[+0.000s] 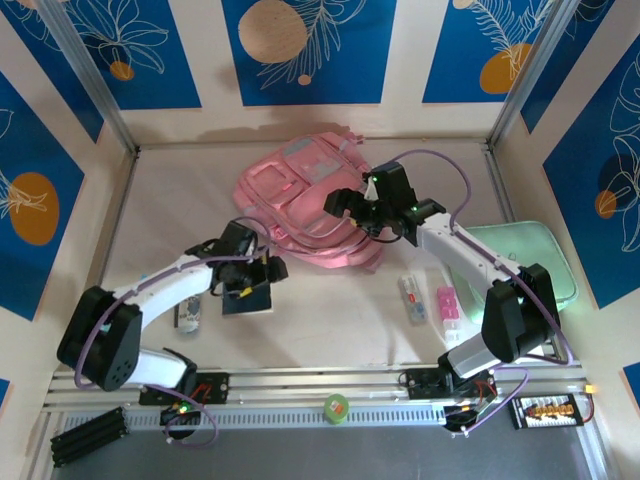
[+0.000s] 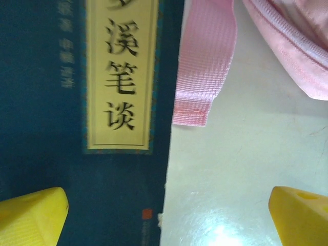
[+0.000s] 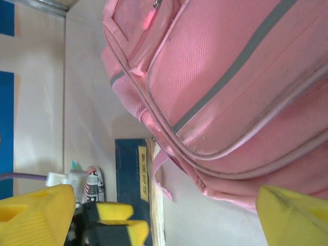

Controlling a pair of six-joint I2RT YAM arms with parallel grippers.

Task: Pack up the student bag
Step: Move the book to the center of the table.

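The student bag, a soft pink backpack, lies flat at the middle back of the table. My right gripper hovers over its right end, open and holding nothing. In the right wrist view the student bag spreads ahead of the open right gripper. A dark blue book lies just in front of the bag's left corner, and my left gripper stands open above it. In the left wrist view the left gripper straddles the right edge of the book, with a pink strap lying beside it.
A mint-green flat case lies at the right under the right arm. A white tube and a pink item lie front right. A striped item lies left of the book. A green tape roll sits on the front rail.
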